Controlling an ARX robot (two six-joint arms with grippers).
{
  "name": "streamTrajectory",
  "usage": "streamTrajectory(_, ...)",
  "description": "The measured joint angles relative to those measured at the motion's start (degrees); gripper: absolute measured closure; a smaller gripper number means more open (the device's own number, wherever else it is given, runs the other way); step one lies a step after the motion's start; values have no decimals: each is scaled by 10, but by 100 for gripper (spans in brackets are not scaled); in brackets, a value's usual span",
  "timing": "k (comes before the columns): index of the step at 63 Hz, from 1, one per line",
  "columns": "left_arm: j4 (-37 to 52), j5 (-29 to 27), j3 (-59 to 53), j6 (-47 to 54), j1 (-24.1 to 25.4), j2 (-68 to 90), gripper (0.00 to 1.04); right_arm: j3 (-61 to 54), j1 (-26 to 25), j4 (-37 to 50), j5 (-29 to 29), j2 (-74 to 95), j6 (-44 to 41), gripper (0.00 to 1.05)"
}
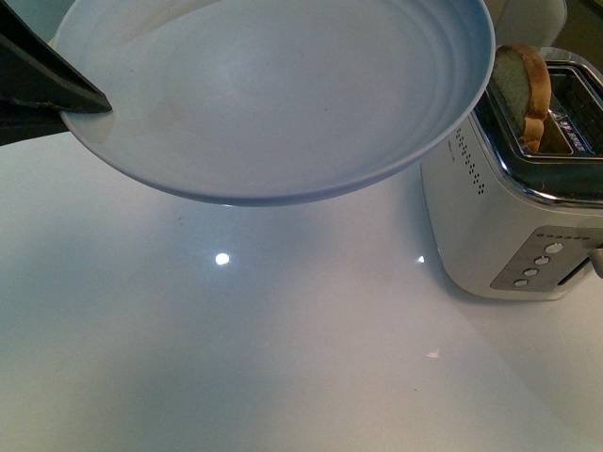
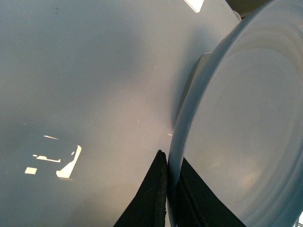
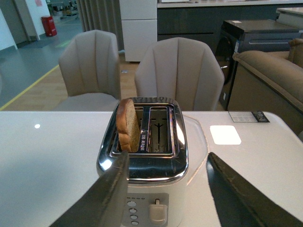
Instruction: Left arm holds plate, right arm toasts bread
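- toaster (image 1: pixel 513 217): the side away from the plate (image 1: pixel 283 104) is cut off by the front view's edge; button labels too small to read.
- plate: far rim out of frame; covers the worktop (image 1: pixel 283 358) beside the toaster and overlaps the toaster's top edge.
- bread (image 3: pixel 128 125): lower part hidden in the toaster slot.
- left pincer (image 2: pixel 170 163): only the tips clamping the plate rim show.
- right pincer (image 3: pixel 168 158): spread fingers mask the toaster's lower front; finger bases out of frame.

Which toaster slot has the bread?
The slot nearer the pale blue-grey round plate: the brown-crusted bread slice stands in it. The other slot of the white toaster is empty.
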Motion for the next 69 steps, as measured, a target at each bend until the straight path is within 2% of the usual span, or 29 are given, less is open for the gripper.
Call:
streamTrajectory(7, 0, 0, 0, 0, 0, 0, 102, 0, 0, 0, 0, 0, 0, 12)
streamTrajectory(10, 0, 0, -1, 0, 0, 0, 102, 0, 0, 0, 0, 0, 0, 7)
streamTrajectory(21, 0, 3, -5, 3, 2, -1, 102, 0, 0, 0, 0, 0, 0, 9)
streamTrajectory(31, 7, 21, -5, 24, 33, 0, 102, 0, 0, 0, 0, 0, 0, 9)
streamTrajectory(43, 31, 56, -6, 76, 111, 26, 102, 0, 0, 0, 0, 0, 0, 9)
streamTrajectory(69, 114, 124, -19, 254, 324, 157, 102, 0, 0, 0, 0, 0, 0, 9)
